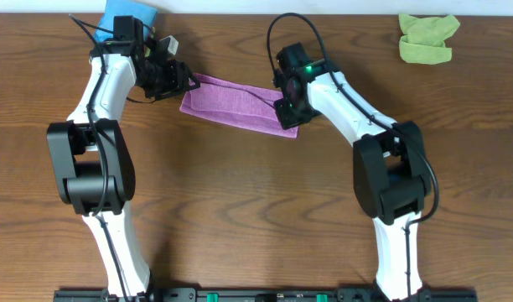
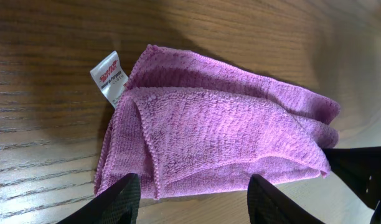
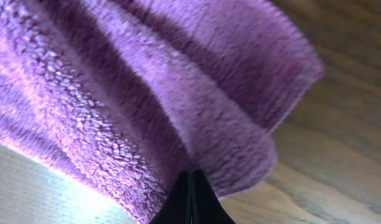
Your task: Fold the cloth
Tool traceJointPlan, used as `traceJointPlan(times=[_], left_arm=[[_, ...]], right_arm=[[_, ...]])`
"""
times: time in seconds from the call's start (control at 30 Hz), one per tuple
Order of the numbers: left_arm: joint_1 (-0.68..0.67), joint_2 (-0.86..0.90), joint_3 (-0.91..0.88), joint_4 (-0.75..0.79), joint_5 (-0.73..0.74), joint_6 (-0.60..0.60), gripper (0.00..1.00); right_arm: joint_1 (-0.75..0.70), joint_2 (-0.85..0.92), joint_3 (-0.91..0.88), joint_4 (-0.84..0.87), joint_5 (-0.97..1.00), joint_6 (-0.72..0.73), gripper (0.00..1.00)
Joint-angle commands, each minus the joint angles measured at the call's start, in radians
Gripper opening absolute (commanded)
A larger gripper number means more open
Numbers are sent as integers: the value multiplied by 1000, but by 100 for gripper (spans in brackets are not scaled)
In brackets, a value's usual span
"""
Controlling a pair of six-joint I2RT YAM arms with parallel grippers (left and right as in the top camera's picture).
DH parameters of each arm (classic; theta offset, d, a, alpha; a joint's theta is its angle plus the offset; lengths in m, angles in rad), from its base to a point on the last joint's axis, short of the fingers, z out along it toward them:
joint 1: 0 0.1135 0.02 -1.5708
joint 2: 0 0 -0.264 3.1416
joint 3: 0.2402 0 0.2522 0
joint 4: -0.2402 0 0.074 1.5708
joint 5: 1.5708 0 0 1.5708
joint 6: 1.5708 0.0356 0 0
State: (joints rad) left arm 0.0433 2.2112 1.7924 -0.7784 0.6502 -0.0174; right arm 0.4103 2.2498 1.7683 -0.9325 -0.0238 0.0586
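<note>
A purple cloth (image 1: 235,105) lies folded in a long strip on the wooden table. In the left wrist view the purple cloth (image 2: 221,137) shows overlapping layers and a white tag (image 2: 109,78). My left gripper (image 1: 183,84) is open at the cloth's left end, its fingers (image 2: 193,199) just short of the near edge and holding nothing. My right gripper (image 1: 287,111) is at the cloth's right end. In the right wrist view its fingers (image 3: 192,186) are shut on the edge of the purple cloth (image 3: 147,93), which bunches up around them.
A green cloth (image 1: 427,38) lies crumpled at the back right. A blue cloth (image 1: 126,15) lies at the back left behind my left arm. The right arm's black link (image 2: 365,174) shows at the right of the left wrist view.
</note>
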Motion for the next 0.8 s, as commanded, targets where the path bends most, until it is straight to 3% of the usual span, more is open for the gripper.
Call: traceJointPlan(times=[0.0, 0.77], left_arm=[[2, -2, 12, -3, -4, 22, 57], [2, -2, 12, -3, -7, 22, 56]], right_arm=[[22, 8, 10, -15, -14, -15, 1], [32, 26, 18, 27, 26, -57, 1]])
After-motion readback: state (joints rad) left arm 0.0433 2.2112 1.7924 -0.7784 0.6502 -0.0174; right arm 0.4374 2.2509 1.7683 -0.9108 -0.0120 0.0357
